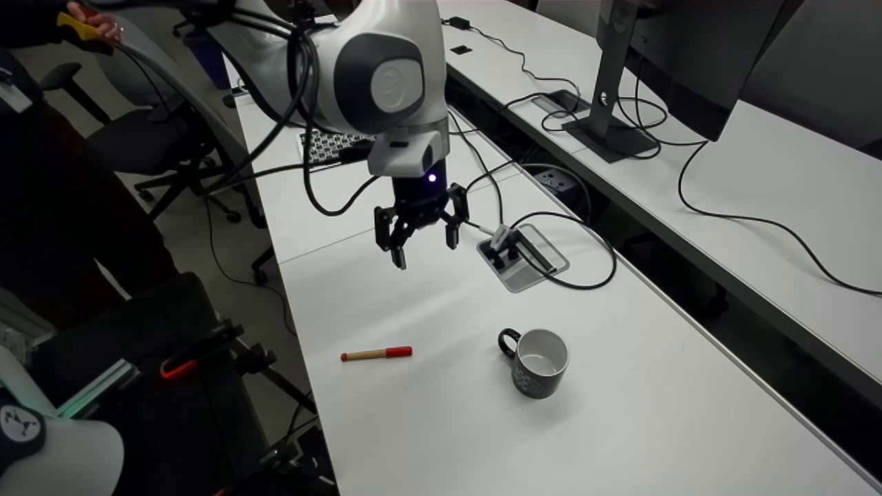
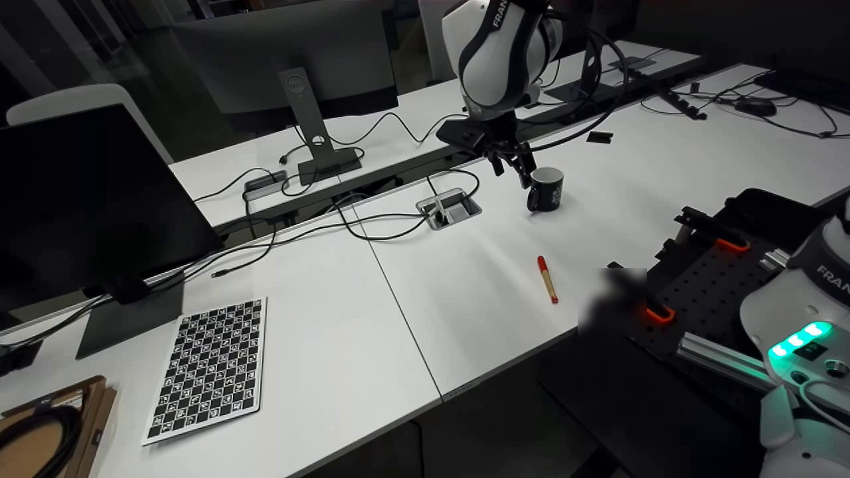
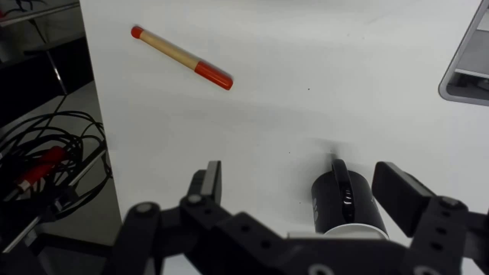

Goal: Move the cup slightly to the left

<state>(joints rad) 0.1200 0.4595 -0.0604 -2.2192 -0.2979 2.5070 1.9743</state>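
Note:
The cup is a dark grey mug with a lighter inside, upright on the white table. It shows in both exterior views (image 1: 539,379) (image 2: 548,197). Its loop handle points up-left in an exterior view. In the wrist view the cup (image 3: 324,198) lies low, between the lines of the two fingers and nearer the right one; its rim is partly hidden by the gripper body. My gripper is open and empty, raised above the table and apart from the cup, in both exterior views (image 1: 426,252) (image 2: 512,175) and in the wrist view (image 3: 299,168).
A thin red and tan pen (image 1: 377,353) lies on the table (image 1: 427,427) near its edge. A socket box with cables (image 1: 524,258) is set into the table. A checkered board (image 2: 206,368) and a monitor (image 2: 86,206) stand farther along. A robot base (image 2: 797,318) is beside the table.

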